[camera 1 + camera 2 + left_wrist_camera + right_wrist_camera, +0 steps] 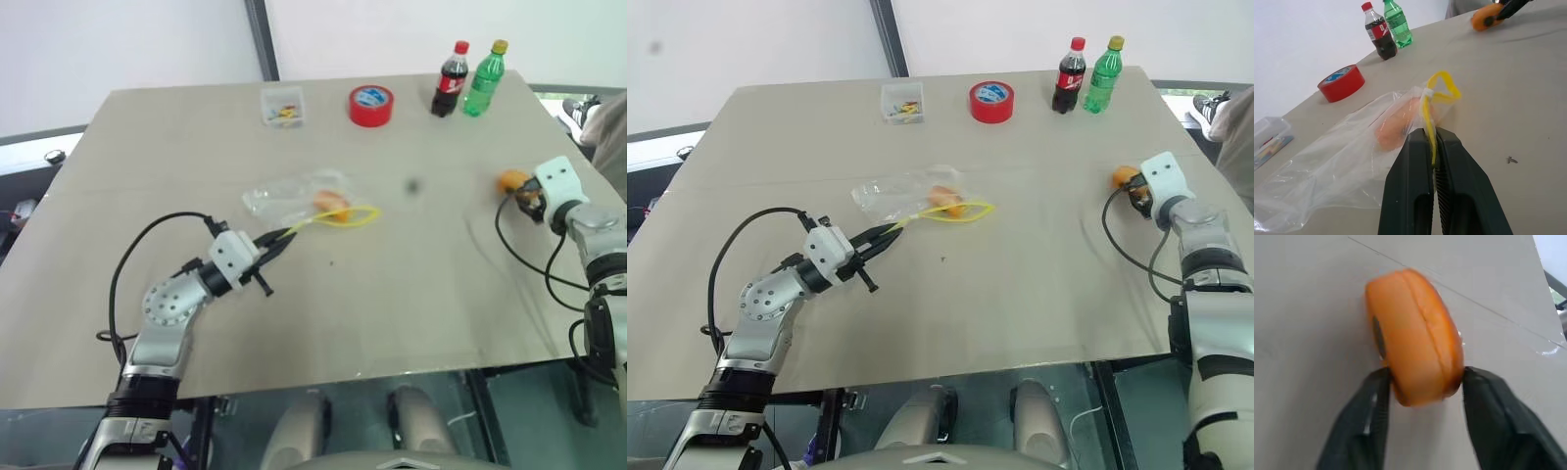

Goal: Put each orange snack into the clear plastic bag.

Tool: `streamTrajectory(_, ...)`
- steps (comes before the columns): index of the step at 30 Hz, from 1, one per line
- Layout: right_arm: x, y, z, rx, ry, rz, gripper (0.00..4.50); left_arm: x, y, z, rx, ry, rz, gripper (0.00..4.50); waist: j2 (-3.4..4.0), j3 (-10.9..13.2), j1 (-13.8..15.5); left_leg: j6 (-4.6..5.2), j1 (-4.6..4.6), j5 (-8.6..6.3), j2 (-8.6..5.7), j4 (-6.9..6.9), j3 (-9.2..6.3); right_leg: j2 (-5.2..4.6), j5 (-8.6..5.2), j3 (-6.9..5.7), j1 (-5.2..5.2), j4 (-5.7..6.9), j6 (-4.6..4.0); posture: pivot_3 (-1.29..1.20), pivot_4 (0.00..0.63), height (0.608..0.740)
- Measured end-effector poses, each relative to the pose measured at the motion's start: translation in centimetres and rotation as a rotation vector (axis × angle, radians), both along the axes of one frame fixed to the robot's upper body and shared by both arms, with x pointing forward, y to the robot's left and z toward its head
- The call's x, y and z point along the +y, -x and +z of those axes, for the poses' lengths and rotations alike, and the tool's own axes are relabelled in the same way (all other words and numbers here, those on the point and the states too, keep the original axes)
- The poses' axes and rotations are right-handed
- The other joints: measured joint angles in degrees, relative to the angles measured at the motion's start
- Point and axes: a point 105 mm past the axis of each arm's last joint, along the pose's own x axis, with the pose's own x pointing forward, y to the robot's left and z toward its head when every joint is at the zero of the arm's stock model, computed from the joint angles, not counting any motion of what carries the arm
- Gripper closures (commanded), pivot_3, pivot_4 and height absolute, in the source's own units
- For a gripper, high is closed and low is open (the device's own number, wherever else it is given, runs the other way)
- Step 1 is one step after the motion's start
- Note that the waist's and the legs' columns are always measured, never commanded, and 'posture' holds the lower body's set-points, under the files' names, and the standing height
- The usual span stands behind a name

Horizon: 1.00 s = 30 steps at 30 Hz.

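Orange snack [1413, 335]: three o'clock on table [411, 294], clasped between right gripper [1422, 389] fingers; light, soft, slippery wrapping. Clear plastic bag [1347, 156]: centre, limp; left gripper [1432, 147] pinches its yellow seal strip [1437, 90].

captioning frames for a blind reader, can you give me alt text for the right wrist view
The right tool has its two black fingers on either side of an orange snack, touching its sides. The oval snack has a seam around its middle and a dark spot on one face, and lies on a plain beige table.
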Motion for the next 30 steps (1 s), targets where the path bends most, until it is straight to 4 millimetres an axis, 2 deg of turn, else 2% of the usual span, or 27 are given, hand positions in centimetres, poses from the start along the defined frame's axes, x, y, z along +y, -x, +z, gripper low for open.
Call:
streamTrajectory(3, 0.4, -0.1, 0.3, -0.018, -0.007, 0.029, 2.07, 0.0, 0.0, 0.0, -0.002, 0.002, 0.004, 4.5, 0.0, 0.0, 0.0, 0.0, 0.0, 0.0, 0.0, 0.0, 0.0, 0.0, 0.0, 0.0, 0.0, 0.0, 0.0, 0.0, 0.15, 0.74)
streamTrajectory(7, 2.0, -0.4, 1.5, -0.082, -0.019, 0.13, 2.07, 0.0, 0.0, 0.1, -0.002, 0.004, 0.007, 4.5, 0.0, 0.0, 0.0, 0.0, 0.0, 0.0, 0.01, 0.0, -0.02, 0.0, 0.0, -0.01, 0.0, 0.0, 0.0, 0.0, 0.15, 0.74)
streamTrajectory(8, 5.1, 0.1, 1.8, -0.128, -0.05, 0.282, 2.07, 0.1, 0.0, 0.0, -0.001, 0.006, 0.012, 4.5, 0.0, 0.0, 0.0, 0.0, -0.01, 0.0, 0.12, 0.02, -0.07, 0.03, 0.0, -0.04, 0.01, 0.0, 0.0, 0.0, 0.15, 0.74)
streamTrajectory(10, 8.0, 1.0, 1.2, -0.125, -0.082, 0.397, 2.07, 0.0, -0.1, 0.1, -0.006, 0.009, 0.013, 4.5, 0.01, 0.0, 0.1, 0.0, -0.03, 0.0, 0.14, 0.03, -0.11, 0.03, 0.0, -0.06, 0.0, 0.04, 0.0, 0.0, 0.15, 0.74)
streamTrajectory(11, 9.3, 1.7, 0.7, -0.119, -0.09, 0.436, 2.07, 0.0, -0.1, 0.1, -0.007, 0.009, 0.014, 4.5, 0.02, 0.0, 0.2, 0.0, -0.06, 0.0, 0.12, 0.05, -0.14, 0.02, 0.0, -0.08, -0.03, 0.05, 0.0, 0.0, 0.15, 0.74)
streamTrajectory(13, 10.2, 2.2, 0.4, -0.103, -0.093, 0.442, 2.07, 0.0, -0.1, 0.1, -0.006, 0.009, 0.016, 4.5, 0.05, 0.0, 0.3, 0.0, -0.07, 0.0, 0.06, 0.12, -0.14, -0.03, 0.0, -0.07, -0.03, 0.08, 0.0, 0.0, 0.15, 0.74)
streamTrajectory(14, 10.2, 2.2, 0.5, -0.098, -0.099, 0.432, 2.07, 0.0, -0.1, 0.1, -0.005, 0.009, 0.016, 4.5, 0.06, 0.0, 0.4, 0.01, -0.06, -0.01, 0.03, 0.15, -0.14, -0.05, 0.0, -0.07, -0.01, 0.09, 0.01, 0.0, 0.15, 0.74)
streamTrajectory(17, 9.0, 1.4, 2.1, -0.135, -0.086, 0.361, 0.65, -0.1, -0.1, 0.1, -0.004, 0.009, 0.012, 4.5, 0.05, 0.0, 0.5, 0.01, -0.03, -0.01, -0.03, 0.16, -0.17, -0.06, 0.01, -0.09, 0.03, 0.09, 0.01, 0.0, 0.15, 0.74)
streamTrajectory(19, 7.6, 0.8, 3.0, -0.168, -0.065, 0.29, 0.07, -0.2, 0.0, 0.0, -0.003, 0.009, 0.011, 4.5, 0.05, 0.0, 0.5, 0.0, -0.02, 0.0, -0.02, 0.15, -0.17, -0.04, 0.01, -0.11, 0.03, 0.09, 0.01, 0.0, 0.15, 0.74)
streamTrajectory(21, 5.4, -0.2, 3.6, -0.198, -0.057, 0.165, 0.07, -0.2, -0.1, 0.0, -0.003, 0.011, 0.01, 4.5, 0.05, 0.0, 0.4, -0.03, -0.02, 0.01, -0.03, 0.13, -0.15, -0.03, 0.01, -0.1, 0.03, 0.08, 0.01, 0.0, 0.15, 0.74)
streamTrajectory(23, 4.3, -0.6, 3.3, -0.188, -0.076, 0.106, 0.07, -0.2, -0.1, 0.0, -0.002, 0.013, 0.01, 4.5, 0.05, 0.0, 0.3, -0.03, -0.02, 0.01, -0.03, 0.12, -0.12, -0.03, 0.0, -0.09, 0.03, 0.06, 0.0, 0.0, 0.15, 0.74)
streamTrajectory(30, 1.5, -0.7, -0.8, -0.054, -0.116, -0.084, 0.07, -0.3, -0.1, 0.1, -0.001, 0.014, 0.011, 4.5, 0.05, 0.0, 0.1, -0.02, -0.01, 0.01, -0.01, 0.1, -0.04, -0.02, 0.01, -0.02, 0.02, 0.06, 0.0, 0.0, 0.15, 0.74)
